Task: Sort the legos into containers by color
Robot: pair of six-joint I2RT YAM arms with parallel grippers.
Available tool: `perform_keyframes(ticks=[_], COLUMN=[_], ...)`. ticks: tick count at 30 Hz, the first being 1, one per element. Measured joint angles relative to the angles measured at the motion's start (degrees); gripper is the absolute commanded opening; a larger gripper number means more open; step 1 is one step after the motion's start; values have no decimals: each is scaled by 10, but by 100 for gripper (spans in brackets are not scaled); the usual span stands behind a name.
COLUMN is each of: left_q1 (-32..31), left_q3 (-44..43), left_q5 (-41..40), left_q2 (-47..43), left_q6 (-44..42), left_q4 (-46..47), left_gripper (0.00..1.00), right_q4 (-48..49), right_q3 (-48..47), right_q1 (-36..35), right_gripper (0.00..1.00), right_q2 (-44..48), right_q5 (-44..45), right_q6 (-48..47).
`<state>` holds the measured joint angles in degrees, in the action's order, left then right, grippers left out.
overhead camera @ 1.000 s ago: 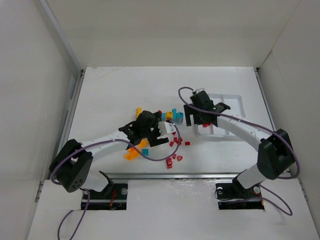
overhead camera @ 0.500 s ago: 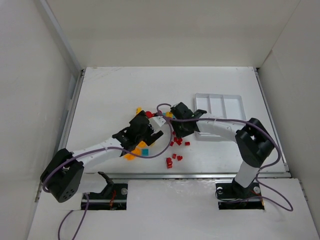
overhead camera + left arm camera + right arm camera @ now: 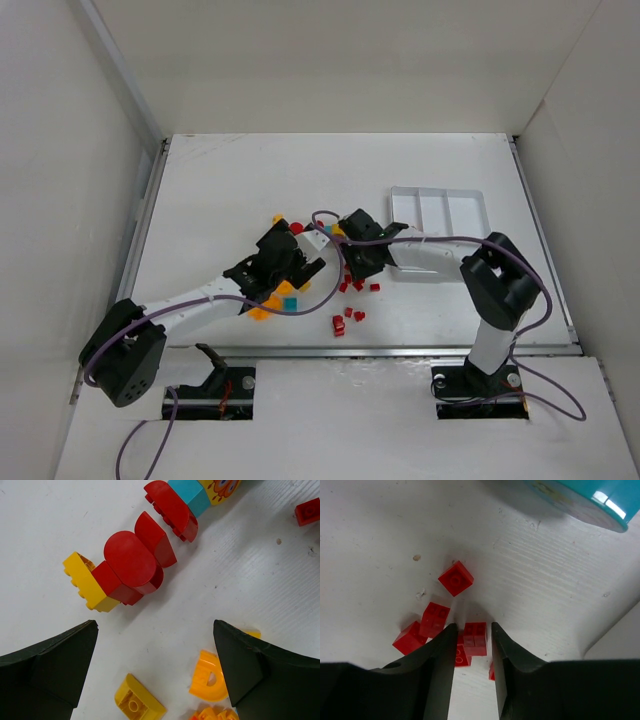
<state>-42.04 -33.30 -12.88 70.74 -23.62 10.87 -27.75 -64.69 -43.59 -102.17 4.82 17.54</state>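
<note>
Most of the legos (image 3: 340, 322) lie loose at mid-table (image 3: 230, 180), around and between the two hands. The left hand (image 3: 152, 630) is spread wide and holds nothing. At its 12 o'clock, in the left wrist view, lies a joined row (image 3: 131, 565) of yellow, red and cyan pieces. A yellow brick (image 3: 139, 702) sits at 6 o'clock and an orange arch (image 3: 210, 677) at 4 o'clock, just beside the right-side finger. The right hand (image 3: 474, 630) is narrowed, its fingers close on either side of one red brick (image 3: 475, 639). They do not press it yet. More red bricks (image 3: 435, 619) crowd the same spot at 9 to 11 o'clock, one partly under the left-side finger. A large cyan piece (image 3: 580, 497) lies at 1 o'clock. In the top view the white tray (image 3: 440, 190) stands at 2 o'clock from the right hand, with some red legos already in it. The right arm (image 3: 430, 252) crosses just along its near edge. The three compartments show plain white floor, but for red bricks in the left one, mostly hidden under the arm.
</note>
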Motion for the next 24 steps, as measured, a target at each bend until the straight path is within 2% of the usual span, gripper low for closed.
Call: perform_keyframes(ticks=[3,7,8,12,16,24], left_q1=[0,0,0,0,0,0], left_q3=[0,0,0,0,0,-3], left_q5=[-1,0,0,17,78,224], left_q2=[0,0,0,0,0,5], left_q6=[-2,-3,-4,-16,-57,-192], left_q4=[0,0,0,0,-5,-41], left_gripper=[100,100,100,100,96,94], right_q4=[4,7,7,4,-19,-51], right_q3=[0,0,0,0,0,8], right_q1=[0,0,0,0,12,118], right_gripper=[34,12,0,0,0,0], right_q2=[-6,-6,-6,-2,42,198], right_q5=[0,0,1,17,56,181], right_q6=[0,0,2,16,52,148])
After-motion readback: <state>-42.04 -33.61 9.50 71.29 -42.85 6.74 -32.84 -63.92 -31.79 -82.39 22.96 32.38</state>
